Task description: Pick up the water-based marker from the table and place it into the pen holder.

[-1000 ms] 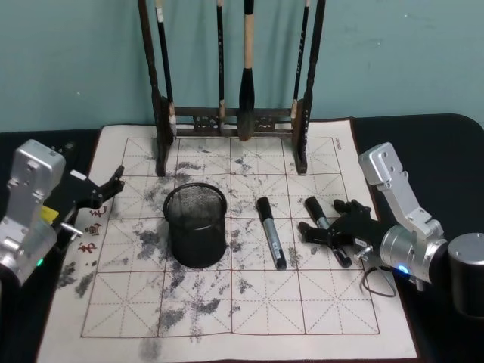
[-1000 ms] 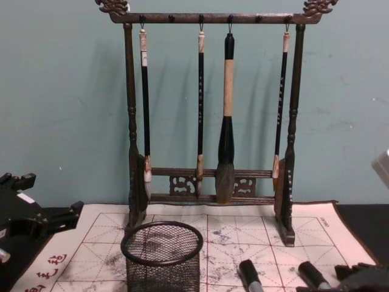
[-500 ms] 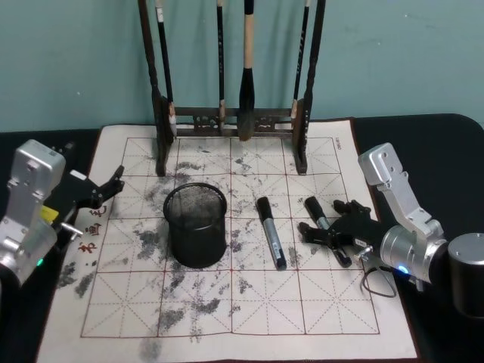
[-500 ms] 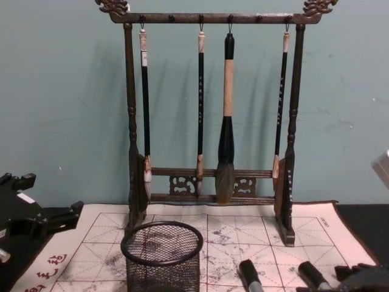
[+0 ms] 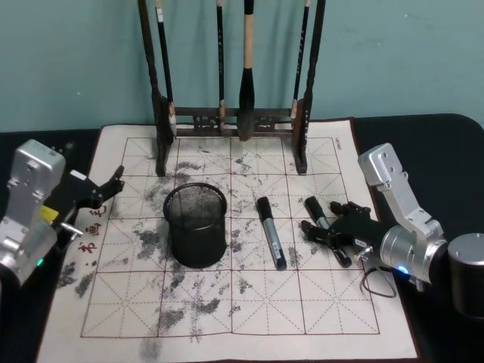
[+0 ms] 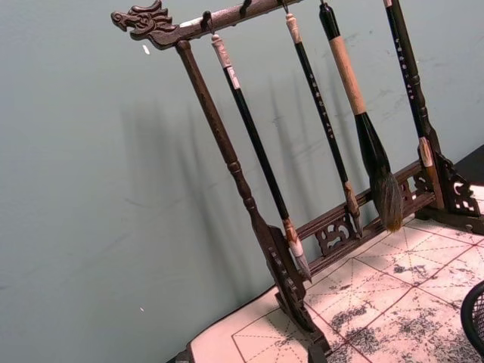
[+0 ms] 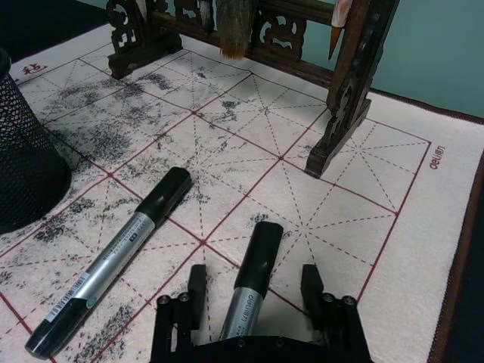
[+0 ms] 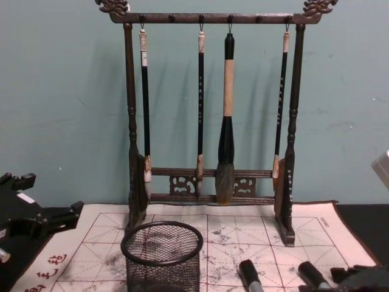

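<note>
Up close in the right wrist view: right gripper (image 7: 254,291) spread wide, one finger each side of the marker (image 7: 255,257), flat on the mat (image 7: 363,174). From the head view: pen holder (image 5: 195,225) well left, second marker (image 5: 270,231) between. Left gripper (image 5: 115,184) parked at the mat's left edge.

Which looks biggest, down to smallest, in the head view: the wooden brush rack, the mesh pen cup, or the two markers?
1. wooden brush rack
2. pen holder
3. middle marker and right marker: unranked; they look alike, and the right hand covers part of the right one.
</note>
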